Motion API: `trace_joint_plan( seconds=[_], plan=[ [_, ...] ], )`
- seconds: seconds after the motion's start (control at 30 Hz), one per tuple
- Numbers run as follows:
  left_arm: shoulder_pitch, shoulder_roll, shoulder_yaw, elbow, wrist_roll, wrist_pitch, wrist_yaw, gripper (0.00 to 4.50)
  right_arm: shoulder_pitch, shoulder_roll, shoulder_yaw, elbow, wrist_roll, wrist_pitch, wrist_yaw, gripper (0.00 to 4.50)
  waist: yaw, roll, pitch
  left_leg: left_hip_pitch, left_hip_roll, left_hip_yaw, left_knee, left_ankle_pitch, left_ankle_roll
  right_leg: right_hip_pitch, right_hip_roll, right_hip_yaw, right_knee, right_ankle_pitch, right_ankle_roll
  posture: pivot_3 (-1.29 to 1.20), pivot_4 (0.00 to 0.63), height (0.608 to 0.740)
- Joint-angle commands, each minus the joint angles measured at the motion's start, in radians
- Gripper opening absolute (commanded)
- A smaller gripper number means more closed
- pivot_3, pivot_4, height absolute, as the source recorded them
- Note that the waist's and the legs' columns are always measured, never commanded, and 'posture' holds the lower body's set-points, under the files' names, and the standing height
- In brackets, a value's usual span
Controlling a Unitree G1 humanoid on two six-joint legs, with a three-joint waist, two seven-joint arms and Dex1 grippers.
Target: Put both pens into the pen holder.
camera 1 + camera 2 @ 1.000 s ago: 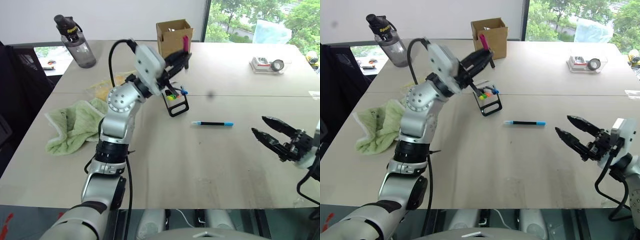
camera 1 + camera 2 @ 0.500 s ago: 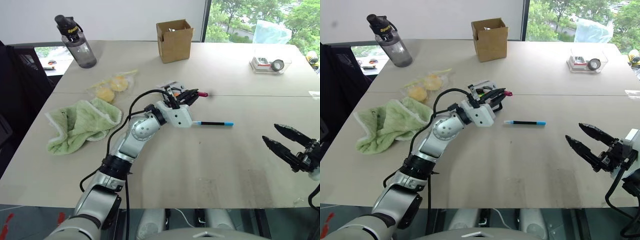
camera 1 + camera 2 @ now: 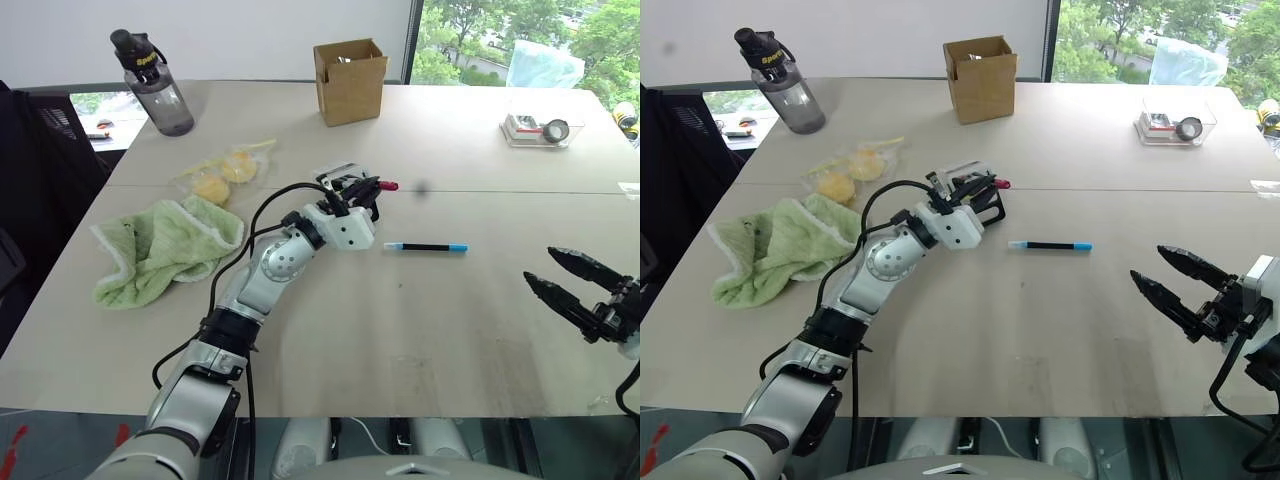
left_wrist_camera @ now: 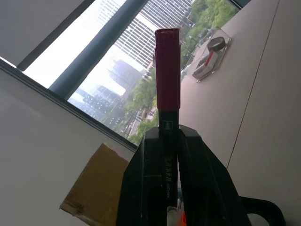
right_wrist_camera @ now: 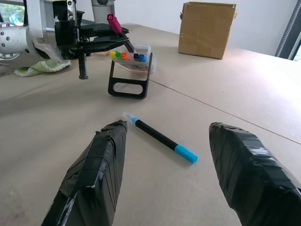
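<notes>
Holding the pink-ended pen (image 3: 383, 185) clamped in left gripper (image 3: 365, 189) over the pen holder (image 5: 129, 70), not yet in; blue-ended pen (image 3: 426, 247) lying on surface (image 3: 420, 330); right gripper (image 3: 575, 290) apart, empty

Mid-frame on the table (image 3: 330, 330), 1 pen (image 3: 427, 247) lies right of the pen holder (image 5: 130, 71); cardboard box (image 3: 349, 80) behind, towel (image 3: 165, 248) left.

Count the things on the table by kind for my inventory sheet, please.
Pens outside the holder: 2, the magenta-ended black pen and the blue-ended black pen
Black-framed clear pen holder: 1
Brown cardboard box: 1
Grey water bottle: 1
Green towel: 1
Total of these: 6
</notes>
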Motion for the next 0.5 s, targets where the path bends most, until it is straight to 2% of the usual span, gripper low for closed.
trace_joint_plan(
  seconds=[0.03, 0.17, 0.2, 0.27, 0.4, 0.5],
  plan=[
    [-0.015, 0.026, 0.000, 0.001, 0.040, -0.009, 0.017, 1.26, -0.006, -0.007, -0.015, -0.014, 0.002, -0.020, 0.001, 3.00, 0.000, 0.000, 0.000, 0.000, 0.000, 0.000, 0.000, 0.000, 0.000, 0.000, 0.000, 0.000, 0.000, 0.000, 0.000, 0.00, 0.150, 0.736],
    [-0.023, 0.021, 0.015, 0.016, 0.041, 0.009, 0.037, 3.13, -0.007, -0.009, -0.021, -0.016, 0.002, -0.018, 0.001, 3.00, 0.001, 0.000, 0.000, 0.000, 0.000, 0.000, 0.000, 0.000, 0.000, 0.000, 0.000, 0.000, 0.000, 0.000, 0.000, 0.00, 0.150, 0.736],
    [-0.028, 0.019, 0.020, 0.024, 0.046, 0.016, 0.051, 3.44, -0.010, -0.010, -0.021, -0.015, 0.002, -0.017, 0.000, 3.00, 0.001, 0.000, 0.000, 0.000, 0.000, 0.000, 0.000, 0.000, 0.000, 0.000, 0.000, 0.000, 0.000, 0.000, 0.000, 0.00, 0.150, 0.736],
    [-0.039, 0.015, 0.024, 0.038, 0.064, 0.025, 0.081, 4.47, -0.014, -0.011, -0.017, -0.013, -0.002, -0.018, -0.001, 3.00, 0.001, 0.000, 0.000, 0.000, 0.000, 0.000, 0.000, 0.000, 0.000, 0.000, 0.000, -0.001, 0.000, 0.000, 0.000, 0.00, 0.150, 0.736],
    [-0.053, 0.016, 0.023, 0.043, 0.069, 0.025, 0.108, 4.47, -0.021, -0.009, 0.004, -0.009, -0.019, -0.021, 0.004, 3.00, 0.000, 0.000, 0.000, 0.000, 0.000, 0.000, 0.000, 0.000, 0.000, 0.000, 0.000, -0.001, 0.000, 0.000, 0.000, 0.00, 0.150, 0.736],
    [-0.047, 0.019, 0.026, 0.032, -0.004, -0.004, 0.057, 4.47, -0.039, -0.013, 0.047, 0.001, -0.056, -0.025, 0.003, 3.00, -0.002, 0.000, 0.000, 0.000, 0.000, 0.000, 0.000, 0.000, 0.000, 0.000, 0.000, -0.001, 0.000, 0.000, 0.000, 0.00, 0.150, 0.736]
  ],
)
